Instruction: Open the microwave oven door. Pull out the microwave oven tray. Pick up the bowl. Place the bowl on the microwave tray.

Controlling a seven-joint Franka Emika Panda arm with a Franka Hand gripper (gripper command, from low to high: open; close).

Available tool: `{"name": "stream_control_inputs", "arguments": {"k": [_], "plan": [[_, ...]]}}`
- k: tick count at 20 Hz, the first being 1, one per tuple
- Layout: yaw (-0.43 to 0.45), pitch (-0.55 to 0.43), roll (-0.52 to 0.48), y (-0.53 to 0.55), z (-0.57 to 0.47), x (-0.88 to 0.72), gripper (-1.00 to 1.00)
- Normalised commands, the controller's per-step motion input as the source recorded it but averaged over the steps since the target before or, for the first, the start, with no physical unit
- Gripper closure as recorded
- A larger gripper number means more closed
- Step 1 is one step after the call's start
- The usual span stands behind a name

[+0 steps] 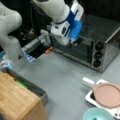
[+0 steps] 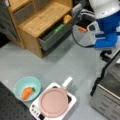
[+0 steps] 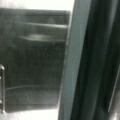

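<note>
Grey table (image 1: 65,82) underneath everything, spread across both front views; wooden drawer unit (image 2: 40,20) at a front view's top left, one drawer pulled out.

Microwave oven (image 1: 105,37) at a front view's right, three black knobs in a column on its front; microwave oven door (image 1: 80,51) of dark glass, seemingly shut or barely cracked, though the arm covers its upper edge; the same door seen edge-on in a front view (image 2: 103,72) as a dark bar at the oven's corner; no microwave oven tray drawn out in any view.

White and blue arm leaning over the oven's top front; gripper (image 1: 76,41) right at the door's upper edge, about where the bar handle should run; the fingers stand wide open, with nothing held between them; wrist view filled with dark glass and a pale upright strip, very close.

White electric hot plate with a pink frying pan on it; just beside it, toward a front view's left, the bowl (image 2: 21,83), pale teal, with a toy carrot (image 2: 27,92) inside, well apart from the oven.

Door-opening step in hand, by judgement; best done with the handle squarely seated between the fingers, then a pull following the hinge's arc rather than straight back; a slow pull, lest the light oven slide on the table.
</note>
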Motion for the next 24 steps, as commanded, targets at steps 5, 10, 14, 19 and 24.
{"name": "stream_control_inputs", "arguments": {"k": [5, 10, 14, 19, 24], "plan": [[-0.050, -0.111, 0.274, -0.28, -0.20, -0.23, -1.00], [-0.036, -0.089, 0.221, -0.19, -0.16, -0.20, -1.00], [-0.025, -0.093, 0.178, -0.09, -0.15, -0.17, -1.00], [-0.014, -0.113, 0.164, -0.08, -0.21, -0.13, -1.00], [-0.015, -0.145, 0.187, -0.11, -0.28, -0.07, -1.00]]}}
